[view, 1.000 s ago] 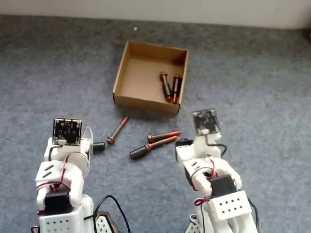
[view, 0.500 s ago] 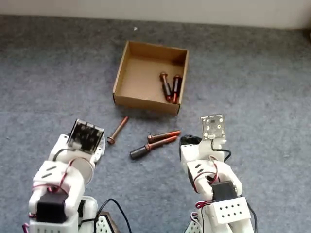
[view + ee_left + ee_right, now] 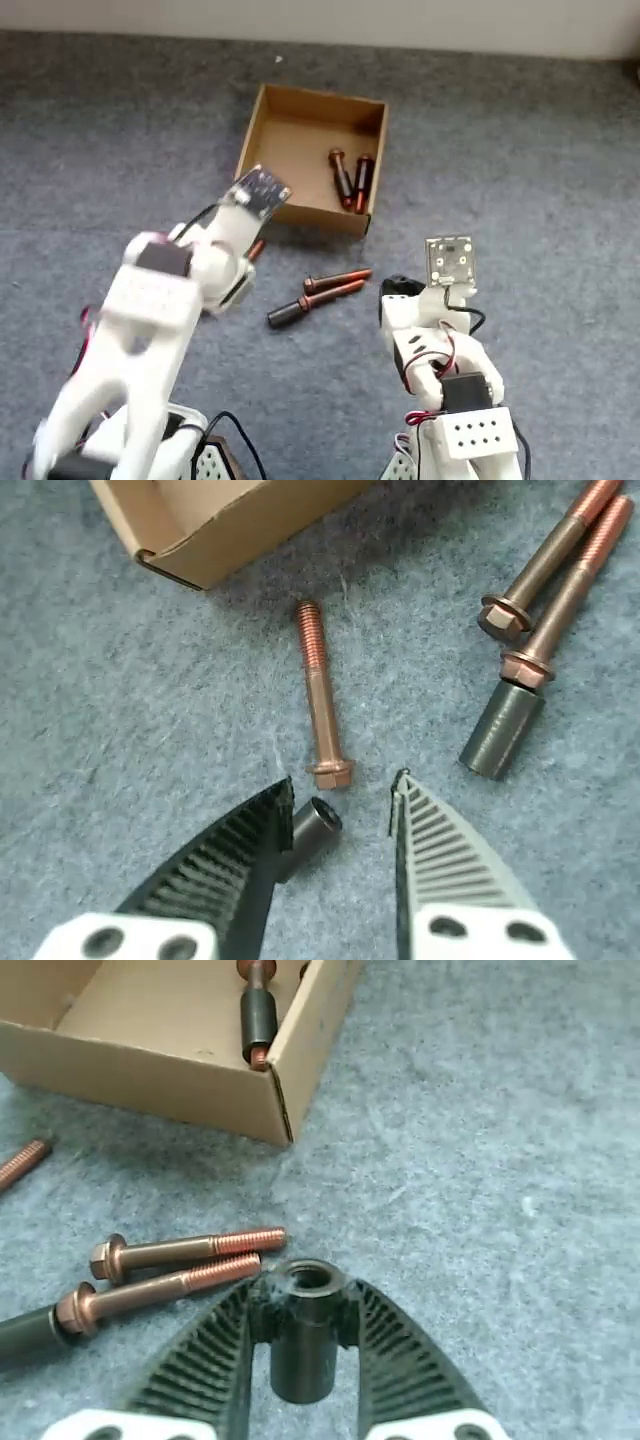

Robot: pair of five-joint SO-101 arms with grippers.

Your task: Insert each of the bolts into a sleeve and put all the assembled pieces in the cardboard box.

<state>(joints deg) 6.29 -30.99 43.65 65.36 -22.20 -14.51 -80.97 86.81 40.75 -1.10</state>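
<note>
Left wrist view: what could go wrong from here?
1. The open left end effector straddles both the head of the loose bolt and a bare sleeve lying by its dark finger; closing could pinch both or knock the sleeve aside.
2. The sleeved bolt lies against another bolt; grabbing one may drag the other.

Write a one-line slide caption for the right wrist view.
Right gripper shut on a dark cylindrical metal sleeve, beside a loose copper-coloured hex bolt, near the brown cardboard box.
</note>
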